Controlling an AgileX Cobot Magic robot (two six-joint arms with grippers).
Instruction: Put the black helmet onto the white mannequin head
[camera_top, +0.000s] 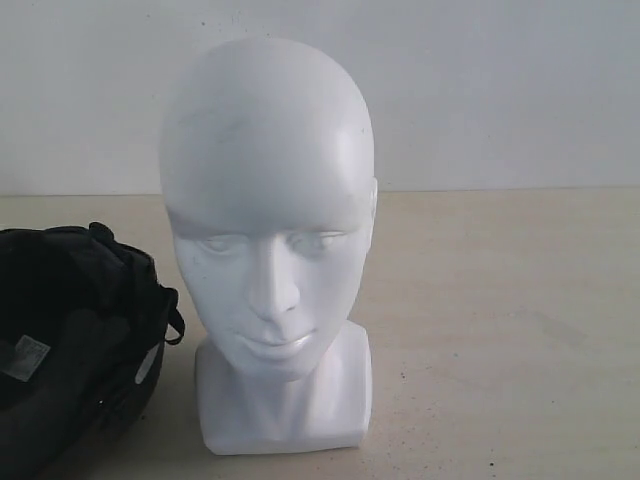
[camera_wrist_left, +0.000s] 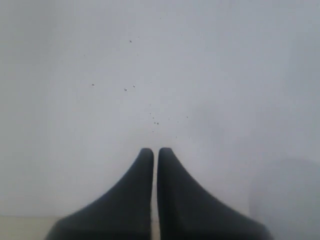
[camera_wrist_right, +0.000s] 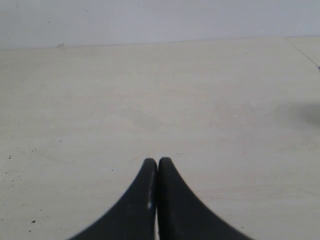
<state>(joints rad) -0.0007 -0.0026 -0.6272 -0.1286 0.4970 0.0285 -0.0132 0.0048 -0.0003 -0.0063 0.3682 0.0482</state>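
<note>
The white mannequin head (camera_top: 268, 240) stands upright on its squarish base in the middle of the exterior view, face toward the camera, its crown bare. The black helmet (camera_top: 70, 340) lies to its left on the table, opening upward, with dark lining and straps showing; the frame edge cuts it off. Neither arm appears in the exterior view. My left gripper (camera_wrist_left: 155, 151) is shut with nothing in it and faces a plain white wall. My right gripper (camera_wrist_right: 157, 161) is shut and empty above bare tabletop. The helmet is out of both wrist views; the head shows blurred at the lower right of the left one.
A pale beige tabletop (camera_top: 500, 330) stretches to the right of the head and meets a white wall (camera_top: 500, 90) behind. The right wrist view shows that table (camera_wrist_right: 150, 100), a seam near its far corner and the wall beyond.
</note>
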